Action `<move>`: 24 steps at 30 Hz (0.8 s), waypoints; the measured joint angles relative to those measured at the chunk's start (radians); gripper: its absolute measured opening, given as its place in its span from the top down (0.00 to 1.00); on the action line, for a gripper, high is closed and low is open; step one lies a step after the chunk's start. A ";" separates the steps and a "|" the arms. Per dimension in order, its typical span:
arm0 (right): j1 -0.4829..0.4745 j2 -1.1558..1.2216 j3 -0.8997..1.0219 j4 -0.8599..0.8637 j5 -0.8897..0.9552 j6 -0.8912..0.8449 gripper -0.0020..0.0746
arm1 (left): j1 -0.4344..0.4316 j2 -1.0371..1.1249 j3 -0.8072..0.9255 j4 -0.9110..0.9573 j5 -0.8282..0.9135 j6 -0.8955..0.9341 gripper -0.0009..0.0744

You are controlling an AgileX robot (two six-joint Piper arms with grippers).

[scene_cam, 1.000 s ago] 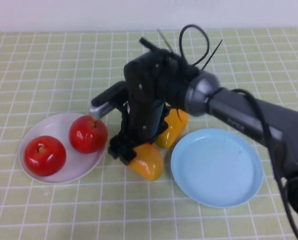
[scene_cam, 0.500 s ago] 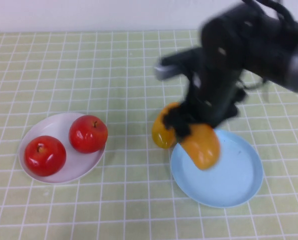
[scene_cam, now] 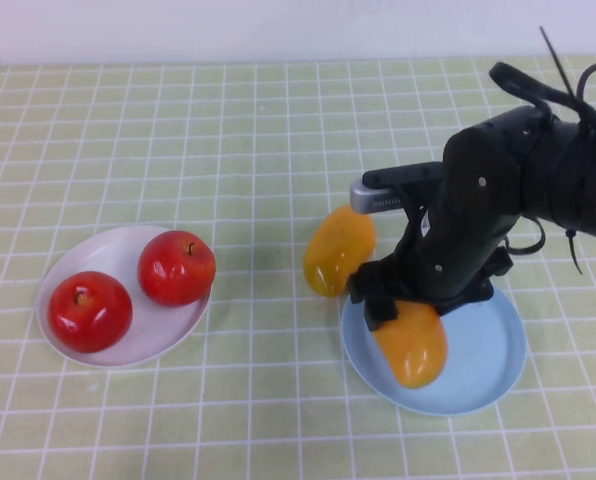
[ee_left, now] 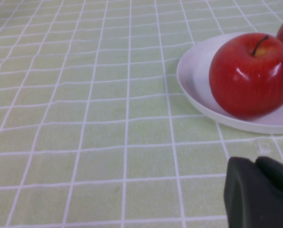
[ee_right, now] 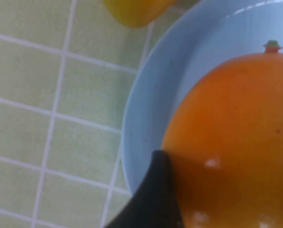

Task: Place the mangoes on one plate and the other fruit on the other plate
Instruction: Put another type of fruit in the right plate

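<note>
Orange mango (scene_cam: pixel 412 343) between right gripper (scene_cam: pixel 390 303) fingers (ee_right: pixel 153 199)

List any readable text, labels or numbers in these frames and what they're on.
None readable: no print shows on the white plate, blue plate, apples, mangoes or checked tablecloth.
The right hand, over the blue plate, and the left hand, near the white plate, carry no legible marking.

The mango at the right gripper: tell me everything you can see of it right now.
The mango is glossy, smooth and orange, elongated, with a small greenish stem nub seen in the right wrist view. The right gripper is open around its upper end, and it is tilted over the near-left part of the blue plate; whether it touches the plate is unclear. The second mango lies on the table just beyond the plate's rim. The left gripper hangs near the white plate.
</note>
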 joint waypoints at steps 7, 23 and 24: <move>-0.004 0.018 -0.002 0.016 0.027 0.000 0.08 | 0.000 0.000 0.000 0.000 0.000 0.000 0.98; -0.004 -0.015 -0.171 -0.001 0.073 0.134 0.07 | 0.000 0.000 0.000 0.000 0.000 0.000 0.98; -0.004 -0.013 -0.182 -0.001 0.069 0.140 0.07 | 0.000 0.000 0.000 0.000 0.000 0.000 0.98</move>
